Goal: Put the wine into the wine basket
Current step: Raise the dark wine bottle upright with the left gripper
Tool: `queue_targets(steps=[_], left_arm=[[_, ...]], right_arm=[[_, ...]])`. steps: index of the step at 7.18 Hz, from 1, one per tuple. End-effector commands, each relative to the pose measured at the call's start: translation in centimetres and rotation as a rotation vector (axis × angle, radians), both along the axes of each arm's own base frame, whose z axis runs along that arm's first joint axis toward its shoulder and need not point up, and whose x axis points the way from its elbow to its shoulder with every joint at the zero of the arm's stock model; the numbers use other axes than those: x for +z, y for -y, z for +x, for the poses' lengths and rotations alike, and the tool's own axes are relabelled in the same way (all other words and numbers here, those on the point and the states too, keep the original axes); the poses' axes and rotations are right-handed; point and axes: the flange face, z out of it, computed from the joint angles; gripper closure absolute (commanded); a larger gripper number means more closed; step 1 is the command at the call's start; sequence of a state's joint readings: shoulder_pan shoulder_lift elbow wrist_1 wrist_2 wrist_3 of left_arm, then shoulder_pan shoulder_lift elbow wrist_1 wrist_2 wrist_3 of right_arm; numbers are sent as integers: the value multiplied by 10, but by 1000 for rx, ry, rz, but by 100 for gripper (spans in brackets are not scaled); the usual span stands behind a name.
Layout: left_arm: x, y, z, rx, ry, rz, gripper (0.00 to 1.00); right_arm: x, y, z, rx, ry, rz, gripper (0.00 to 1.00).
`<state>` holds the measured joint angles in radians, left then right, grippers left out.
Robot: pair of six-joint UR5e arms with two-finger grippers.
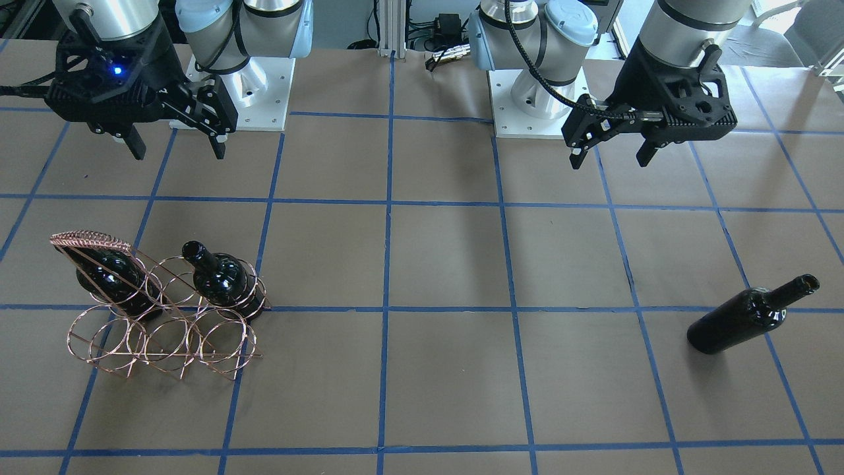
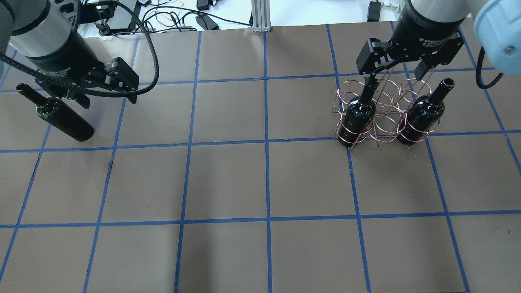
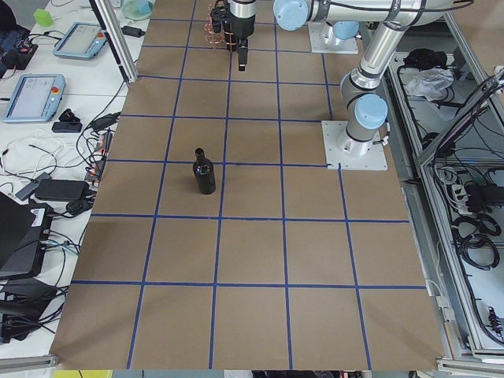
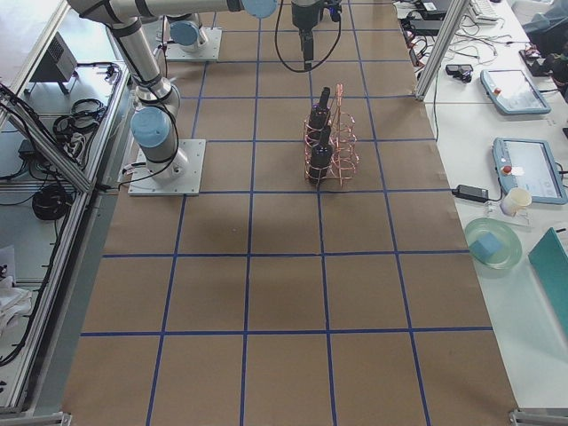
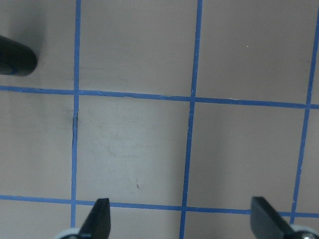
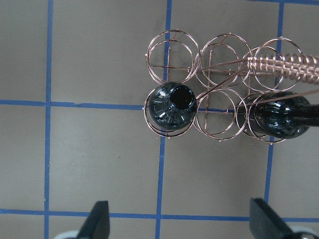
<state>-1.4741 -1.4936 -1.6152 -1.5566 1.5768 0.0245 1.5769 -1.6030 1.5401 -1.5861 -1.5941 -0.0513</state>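
Observation:
A glossy near-black wine bottle (image 1: 752, 315) stands upright on the table; it also shows in the overhead view (image 2: 61, 118) and at the left wrist view's top left edge (image 5: 15, 59). My left gripper (image 1: 610, 158) hangs open and empty above the table beside it (image 5: 182, 224). The copper wire basket (image 2: 382, 114) holds two upright bottles (image 6: 172, 107) (image 6: 281, 119) in its end rings; the ring between them and the other row are empty. My right gripper (image 6: 182, 224) is open and empty, high above the basket (image 2: 394, 77).
The table is brown with a blue tape grid. The two arm bases (image 1: 241, 99) (image 1: 534, 105) stand at the robot's edge. Cables lie beyond the far edge (image 2: 179, 18). Benches with tablets (image 4: 515, 89) flank the operators' side.

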Motion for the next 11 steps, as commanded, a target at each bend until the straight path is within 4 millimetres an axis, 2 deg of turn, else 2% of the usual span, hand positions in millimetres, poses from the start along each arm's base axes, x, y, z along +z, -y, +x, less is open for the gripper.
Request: queue_targets(steps=[1, 6, 10, 11], left_arm=[[0, 0, 0, -4, 5, 3, 0], [-1, 1, 1, -6, 3, 3, 0], [-2, 3, 11, 7, 11, 8, 0], [-3, 7, 22, -18, 11, 12, 0]], right_arm=[[0, 0, 0, -2, 0, 0, 0], [0, 0, 0, -1, 0, 0, 0], [0, 0, 0, 2, 0, 0, 0], [0, 0, 0, 2, 0, 0, 0]])
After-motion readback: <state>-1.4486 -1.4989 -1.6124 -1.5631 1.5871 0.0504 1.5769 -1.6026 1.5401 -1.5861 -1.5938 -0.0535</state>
